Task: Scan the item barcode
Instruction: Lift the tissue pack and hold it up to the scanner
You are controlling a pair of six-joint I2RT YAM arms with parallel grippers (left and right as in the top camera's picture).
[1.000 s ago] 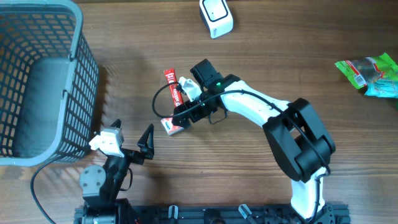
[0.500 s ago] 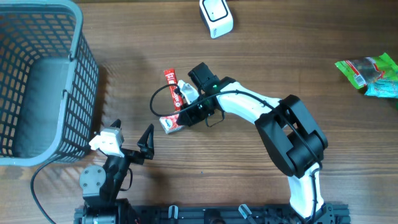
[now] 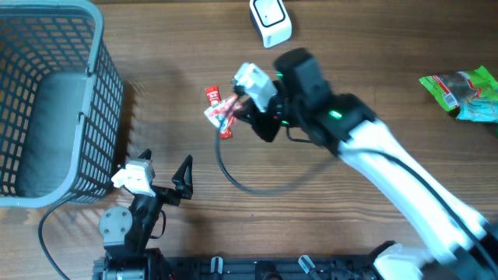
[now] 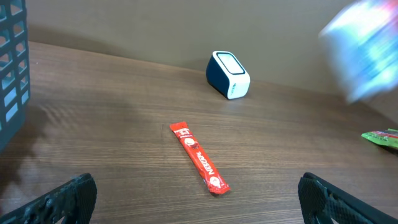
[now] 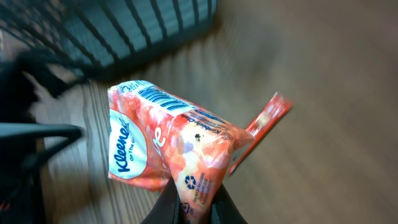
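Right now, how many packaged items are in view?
3. A Kleenex pack held in the right pincer; a red stick sachet lying on the table near it; a green packet at the overhead view's right edge. The right arm could hide others.

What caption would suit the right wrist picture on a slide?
The right claw holds a tissue pack above the table, with a red stick packet and a basket behind.
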